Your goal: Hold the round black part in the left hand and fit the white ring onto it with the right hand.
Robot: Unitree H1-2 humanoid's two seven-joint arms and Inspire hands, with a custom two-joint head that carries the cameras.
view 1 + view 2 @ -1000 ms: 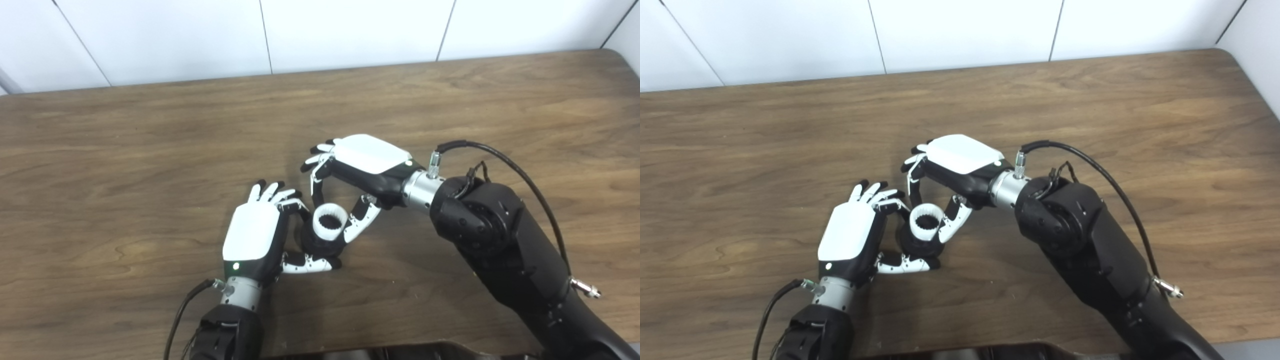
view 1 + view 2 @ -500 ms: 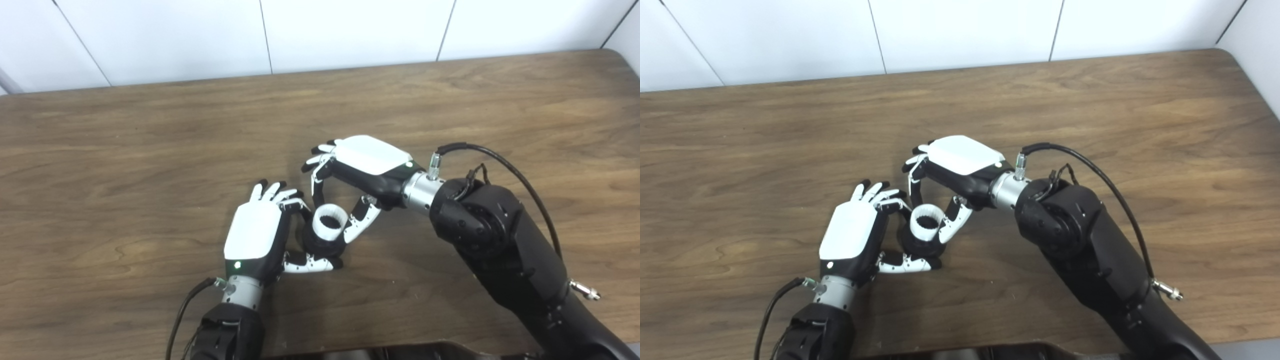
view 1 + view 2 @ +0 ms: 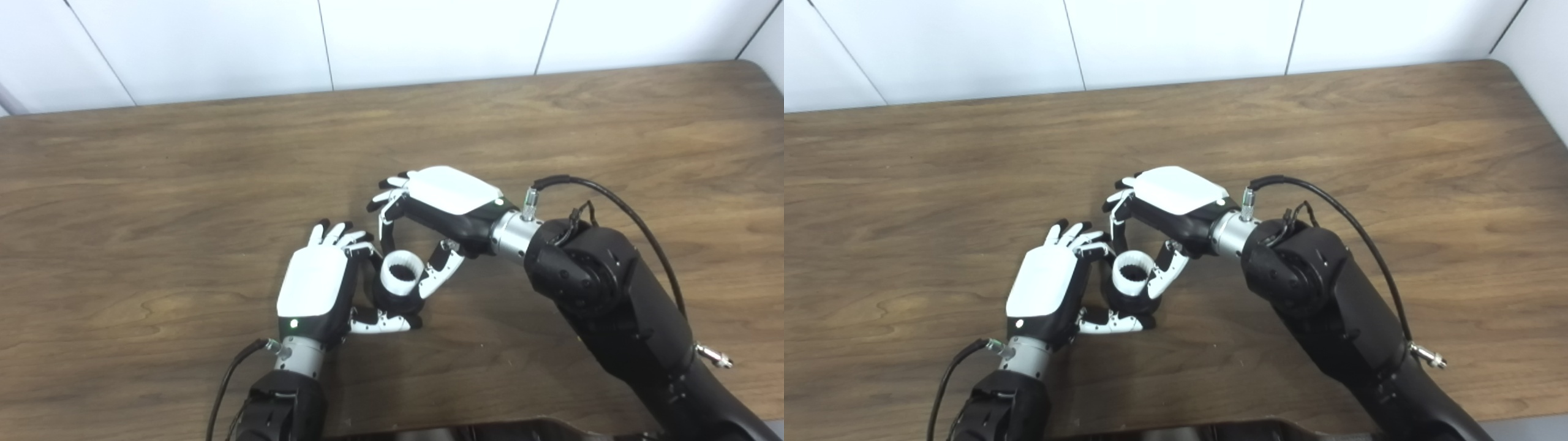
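The round black part (image 3: 398,301) sits between the fingers and thumb of my left hand (image 3: 315,289), near the table's front middle. The white ring (image 3: 401,272), with a toothed inner bore, sits on top of the black part. My right hand (image 3: 438,211) reaches in from the right; its thumb and a finger pinch the ring's sides. In the right eye view the ring (image 3: 1133,273) shows the same way, between my left hand (image 3: 1044,293) and my right hand (image 3: 1167,205). The joint between ring and part is partly hidden by fingers.
The brown wooden table (image 3: 153,184) fills the view, with a white wall behind its far edge. A black cable (image 3: 612,202) loops over my right forearm. A dark edge shows at the picture's bottom middle.
Both hands with the ring and black part are in nearly the same place as before. The ring sits slightly lower on the black part.
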